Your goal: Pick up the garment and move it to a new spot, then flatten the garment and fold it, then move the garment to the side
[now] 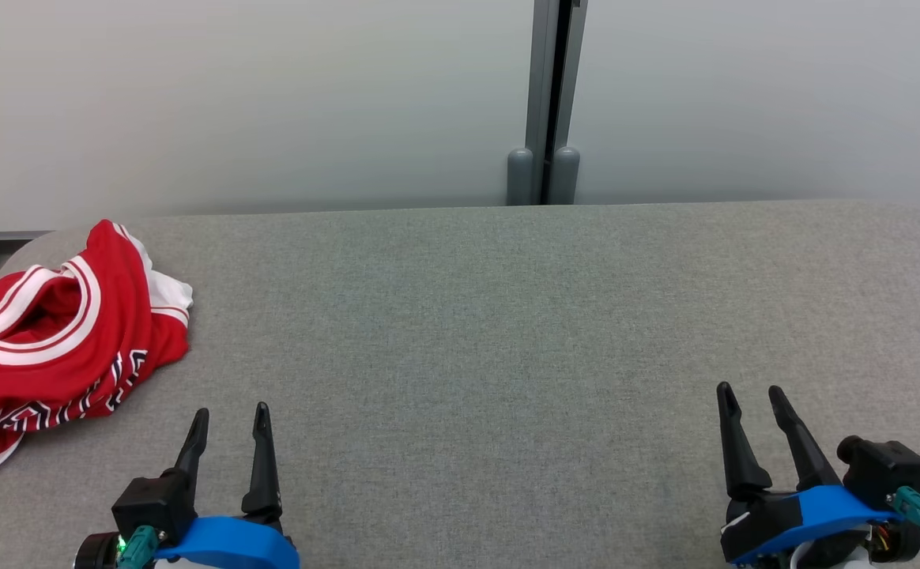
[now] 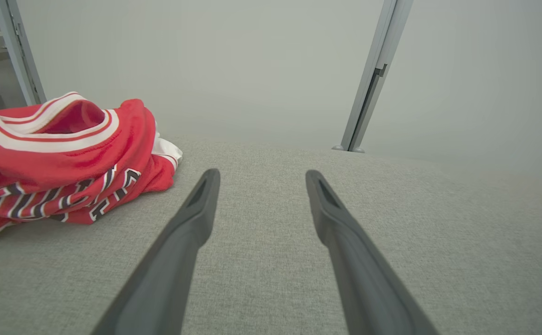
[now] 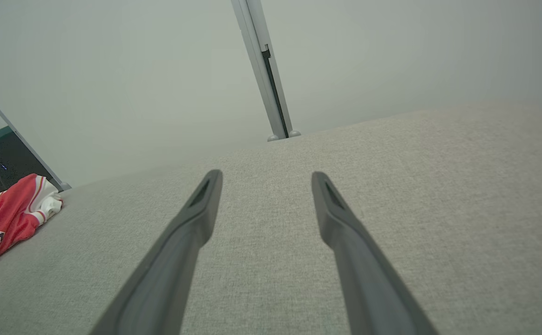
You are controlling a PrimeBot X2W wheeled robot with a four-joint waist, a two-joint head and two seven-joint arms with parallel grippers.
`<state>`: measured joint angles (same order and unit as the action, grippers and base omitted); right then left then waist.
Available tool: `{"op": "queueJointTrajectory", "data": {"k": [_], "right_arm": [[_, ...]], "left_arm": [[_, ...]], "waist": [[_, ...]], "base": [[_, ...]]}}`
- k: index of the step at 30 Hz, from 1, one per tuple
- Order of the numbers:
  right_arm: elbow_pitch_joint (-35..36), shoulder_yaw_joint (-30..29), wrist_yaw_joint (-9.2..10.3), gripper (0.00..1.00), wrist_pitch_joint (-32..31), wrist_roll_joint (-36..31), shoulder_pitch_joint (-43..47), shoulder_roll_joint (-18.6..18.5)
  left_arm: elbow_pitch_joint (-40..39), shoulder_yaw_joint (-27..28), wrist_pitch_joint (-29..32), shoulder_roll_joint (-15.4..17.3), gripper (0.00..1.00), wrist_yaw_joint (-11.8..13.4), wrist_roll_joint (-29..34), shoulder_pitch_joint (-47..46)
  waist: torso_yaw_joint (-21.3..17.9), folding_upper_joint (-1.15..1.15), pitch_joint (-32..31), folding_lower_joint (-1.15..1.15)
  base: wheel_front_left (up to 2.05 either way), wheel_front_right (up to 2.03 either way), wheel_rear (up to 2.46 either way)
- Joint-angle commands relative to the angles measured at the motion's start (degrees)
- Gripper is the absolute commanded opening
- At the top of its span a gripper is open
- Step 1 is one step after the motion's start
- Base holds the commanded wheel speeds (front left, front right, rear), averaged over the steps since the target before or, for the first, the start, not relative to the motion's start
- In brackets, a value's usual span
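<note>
Soft even light, faint shadows, sharp

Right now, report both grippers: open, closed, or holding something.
Left gripper: open, holding nothing, beside the red garment, apart from it.
Right gripper: open, holding nothing, over bare grey surface.

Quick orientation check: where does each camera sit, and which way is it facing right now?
Head view: on the head, looking forward and down over the grey padded surface; left gripper lower left, right gripper lower right, both open.
Left wrist view: on the left wrist, looking along its fingers, low over the surface toward the wall; garment at left.
Right wrist view: likewise along the right fingers; garment far left.
Shared: all three show the garment and the grey post.
</note>
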<state>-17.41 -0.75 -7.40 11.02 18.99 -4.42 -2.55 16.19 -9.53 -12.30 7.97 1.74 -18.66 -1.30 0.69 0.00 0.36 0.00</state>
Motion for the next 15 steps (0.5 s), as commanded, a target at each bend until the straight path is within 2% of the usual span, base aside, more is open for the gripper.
{"op": "queueJointTrajectory", "data": {"k": [1, 15], "right_arm": [[0.4, 0.1, -0.12, 1.0, 0.6, -1.6, -0.5, -0.5], [-0.7, -0.5, -0.14, 1.0, 1.6, -7.2, -0.8, -0.5]], "left_arm": [[-0.1, -0.1, -0.5, 0.3, 1.0, 0.4, 1.3, -0.1], [-0.1, -1.2, -0.4, 0.5, 1.0, 1.4, 4.7, 0.1]], "waist": [[0.0, 0.0, 0.0, 0.0], [0.1, 0.0, 0.3, 0.0]], "base": [[0.0, 0.0, 0.0], [0.0, 0.0, 0.0]]}}
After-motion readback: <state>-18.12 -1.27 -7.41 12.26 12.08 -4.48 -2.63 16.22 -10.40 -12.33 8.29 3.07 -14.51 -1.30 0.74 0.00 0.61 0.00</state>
